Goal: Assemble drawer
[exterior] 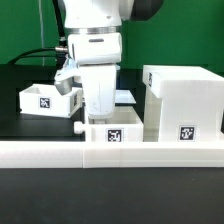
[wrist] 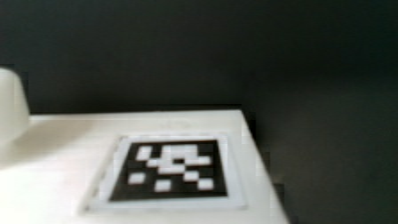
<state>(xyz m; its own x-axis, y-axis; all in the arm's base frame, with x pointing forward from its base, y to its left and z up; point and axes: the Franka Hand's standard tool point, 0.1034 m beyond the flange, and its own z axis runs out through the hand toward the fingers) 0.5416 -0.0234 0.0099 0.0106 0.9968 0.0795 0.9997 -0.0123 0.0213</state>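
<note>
A small white tray (exterior: pixel 112 133) with a tag on its front and a knob (exterior: pixel 79 128) on its side sits just behind the rail, at the centre. My gripper (exterior: pixel 99 108) hangs straight down over this tray, its fingers reaching down behind the tray's front wall. I cannot tell whether they grip it. The second small tray (exterior: pixel 46 97) lies at the exterior view's left. The tall box casing (exterior: pixel 186 98) stands at the right, close to the centre tray. The wrist view shows a blurred white tagged surface (wrist: pixel 175 170) close up and no fingers.
The long low white rail (exterior: pixel 60 152) runs across the front of the table. A flat white piece (exterior: pixel 127 97) lies behind my gripper. A black cable trails at the back left. The table surface is black (wrist: pixel 320 60).
</note>
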